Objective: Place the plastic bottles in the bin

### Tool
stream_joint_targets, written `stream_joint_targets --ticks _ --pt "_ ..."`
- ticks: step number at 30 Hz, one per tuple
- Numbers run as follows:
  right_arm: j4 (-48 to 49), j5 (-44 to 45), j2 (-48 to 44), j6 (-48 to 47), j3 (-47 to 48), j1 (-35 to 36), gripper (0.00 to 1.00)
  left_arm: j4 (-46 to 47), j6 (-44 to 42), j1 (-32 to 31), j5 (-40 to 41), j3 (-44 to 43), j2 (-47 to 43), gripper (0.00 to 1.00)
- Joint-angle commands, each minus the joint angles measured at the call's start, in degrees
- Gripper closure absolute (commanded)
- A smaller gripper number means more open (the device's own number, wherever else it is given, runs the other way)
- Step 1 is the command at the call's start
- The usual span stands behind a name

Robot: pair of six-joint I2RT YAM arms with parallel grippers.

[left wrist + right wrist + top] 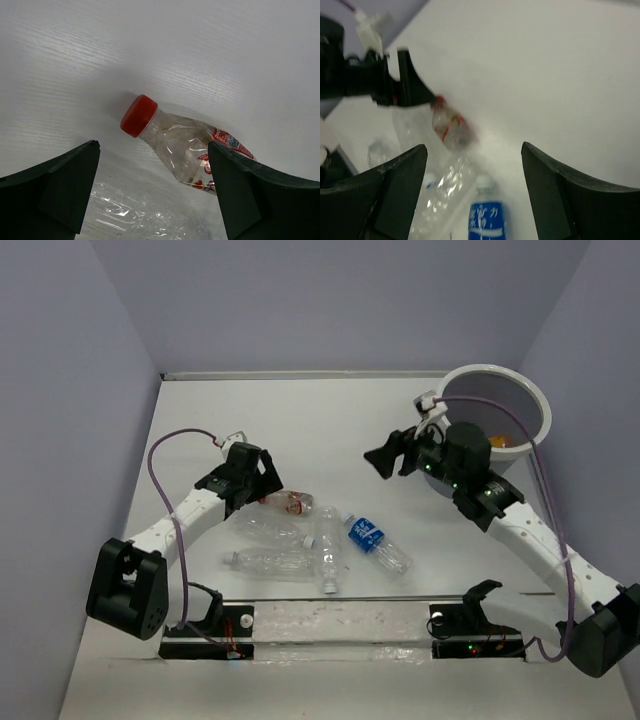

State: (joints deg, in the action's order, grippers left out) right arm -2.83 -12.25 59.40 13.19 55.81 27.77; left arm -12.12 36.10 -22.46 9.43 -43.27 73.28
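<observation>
Left gripper [152, 145] is held spread over the red-capped bottle [170, 142] mid-tabletop [300, 420]; right gripper [474, 146] is likewise spread. White writing on the blue-labelled bottle [372, 540] cannot be read; the bin [530, 400] is set in the far right corner.

White tabletop [300, 420] between 3 pale lavender walls [350, 300], under soft, perhaps overhead, light.

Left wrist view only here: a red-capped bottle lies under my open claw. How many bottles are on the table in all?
Observer: Five, counting the red-capped bottle.
Operator: Where is the bin?
Observer: The bin stands at the far right corner of the table.
Operator: Is the right claw busy?
Observer: No, the right claw is open and empty, near the bin.
</observation>
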Motion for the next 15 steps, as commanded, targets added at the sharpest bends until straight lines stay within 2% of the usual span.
stream_joint_targets --ticks 1,6,9,12,15 --pt "-9.0 -4.5 -0.1 1.1 -7.8 6.6 0.16 -2.1 -0.1 -0.5 2.3 -4.8 -2.7 0.01" --pt "-11.3 1.5 0.7 3.8 -14.5 12.4 0.06 -3.3 -0.6 -0.9 5.0 -7.0 -11.5 0.01" --pt "-12.2 4.4 4.1 4.6 -15.5 14.0 0.05 -6.6 0.4 -1.0 4.5 -6.9 -16.7 0.01" --pt "-13.4 10.5 8.1 5.7 -16.5 16.4 0.04 -13.7 2.8 -1.0 1.2 -4.3 -21.0 0.01" --pt "-14.6 10.9 13.1 6.9 -15.7 17.0 0.04 -17.7 5.4 -1.0 0.9 -1.9 -26.3 0.01"
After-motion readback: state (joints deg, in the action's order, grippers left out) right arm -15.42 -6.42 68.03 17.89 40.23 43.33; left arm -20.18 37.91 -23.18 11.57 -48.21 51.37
